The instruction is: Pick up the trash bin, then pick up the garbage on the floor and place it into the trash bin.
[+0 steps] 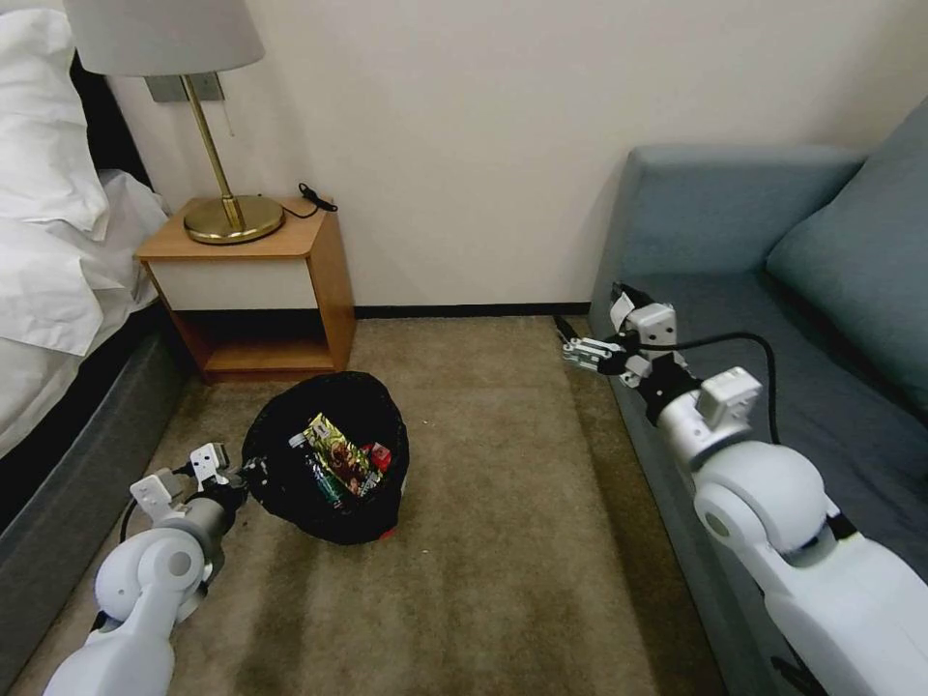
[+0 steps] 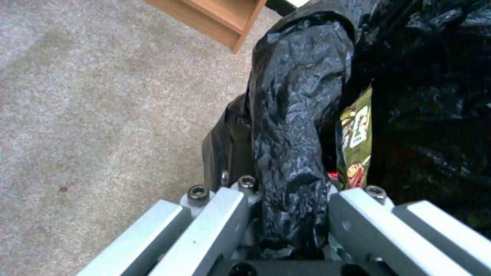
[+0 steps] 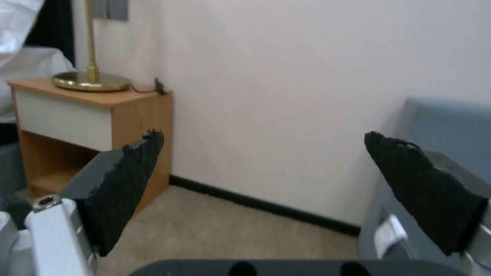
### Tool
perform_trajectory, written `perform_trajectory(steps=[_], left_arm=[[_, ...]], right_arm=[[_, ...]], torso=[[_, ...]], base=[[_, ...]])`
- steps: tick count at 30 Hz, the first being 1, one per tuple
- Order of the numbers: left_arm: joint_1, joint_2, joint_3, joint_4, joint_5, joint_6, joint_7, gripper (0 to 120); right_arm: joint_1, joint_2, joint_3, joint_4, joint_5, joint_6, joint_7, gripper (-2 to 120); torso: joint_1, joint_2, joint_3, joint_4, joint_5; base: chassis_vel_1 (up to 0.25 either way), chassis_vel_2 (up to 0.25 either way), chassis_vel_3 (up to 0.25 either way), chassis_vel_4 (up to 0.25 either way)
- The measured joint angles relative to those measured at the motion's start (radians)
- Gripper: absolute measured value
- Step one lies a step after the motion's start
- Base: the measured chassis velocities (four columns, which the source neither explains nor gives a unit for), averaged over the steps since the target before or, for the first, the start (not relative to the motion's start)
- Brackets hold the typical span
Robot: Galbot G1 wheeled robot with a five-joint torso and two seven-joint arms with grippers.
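The trash bin [image 1: 282, 488], lined with a glossy black bag, is over the carpet in front of the nightstand, its mouth tipped toward me. Inside lies the garbage [image 1: 338, 454]: a green-gold printed wrapper, a small bottle and a red packet. My left gripper [image 1: 246, 471] is shut on the bin's near-left rim; in the left wrist view the wrinkled rim [image 2: 291, 134] runs between the fingers of that gripper [image 2: 286, 199], with the wrapper [image 2: 355, 134] just inside. My right gripper [image 1: 577, 353] hangs open and holding nothing beside the sofa's front edge, its black pads [image 3: 128, 172] wide apart.
A wooden nightstand [image 1: 261, 280] with a brass lamp [image 1: 227, 208] stands against the wall behind the bin. The bed [image 1: 58, 290] borders the left, a blue-grey sofa [image 1: 773, 290] the right. Open carpet [image 1: 503, 483] lies between bin and sofa.
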Motion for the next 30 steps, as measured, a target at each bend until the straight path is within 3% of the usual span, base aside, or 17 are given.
perform_trajectory(steps=[6, 8, 9, 10, 11, 13, 20, 26, 30], left_arm=[[0.004, -0.011, -0.004, -0.001, 0.007, 0.000, -0.006, 2], [0.012, -0.018, -0.003, -0.007, 0.009, 0.000, -0.023, 2], [0.012, -0.018, -0.003, -0.007, 0.009, 0.000, -0.023, 2], [0.016, -0.022, -0.001, -0.014, 0.005, 0.003, -0.053, 2], [0.016, -0.022, -0.001, -0.014, 0.005, 0.003, -0.053, 2], [0.024, -0.022, 0.007, -0.030, -0.029, 0.032, -0.126, 2], [0.014, -0.021, 0.016, -0.023, -0.118, 0.055, -0.253, 2], [0.003, -0.024, 0.026, -0.021, -0.165, 0.063, -0.326, 2], [0.000, -0.027, 0.029, -0.021, -0.172, 0.064, -0.341, 2]], right_arm=[[-0.143, 0.065, 0.064, 0.031, -0.049, 0.022, -0.037, 100], [-0.238, 0.142, 0.089, 0.046, -0.123, 0.050, -0.079, 100], [-0.238, 0.142, 0.089, 0.046, -0.123, 0.050, -0.079, 100], [-0.285, 0.206, 0.098, 0.053, -0.173, 0.069, -0.102, 100], [-0.285, 0.206, 0.098, 0.053, -0.173, 0.069, -0.102, 100], [-0.331, 0.284, 0.108, 0.063, -0.230, 0.090, -0.129, 100], [-0.391, 0.348, 0.125, 0.086, -0.287, 0.116, -0.161, 100], [-0.452, 0.394, 0.142, 0.104, -0.331, 0.141, -0.198, 100], [-0.471, 0.403, 0.148, 0.107, -0.344, 0.151, -0.211, 100]], torso=[[0.000, 0.000, 0.000, -0.0002, 0.0001], [0.000, 0.000, 0.000, -0.0002, -0.0001], [0.000, 0.000, 0.000, -0.0002, -0.0001], [0.000, 0.000, 0.000, -0.0001, 0.0000], [0.000, 0.000, 0.000, -0.0001, 0.0000], [0.000, 0.000, 0.000, -0.0001, 0.0000], [0.000, 0.000, 0.000, -0.0001, -0.0001], [0.000, 0.000, 0.000, -0.0002, 0.0000], [0.000, 0.000, 0.000, -0.0002, 0.0001]], base=[[0.000, 0.000, 0.000, 0.000], [0.000, 0.000, 0.000, 0.000], [0.000, 0.000, 0.000, 0.000], [0.000, 0.000, 0.000, 0.000], [0.000, 0.000, 0.000, 0.000], [0.000, 0.000, 0.000, 0.000], [0.000, 0.000, 0.000, 0.000], [0.000, 0.000, 0.000, 0.000], [0.000, 0.000, 0.000, 0.000]])
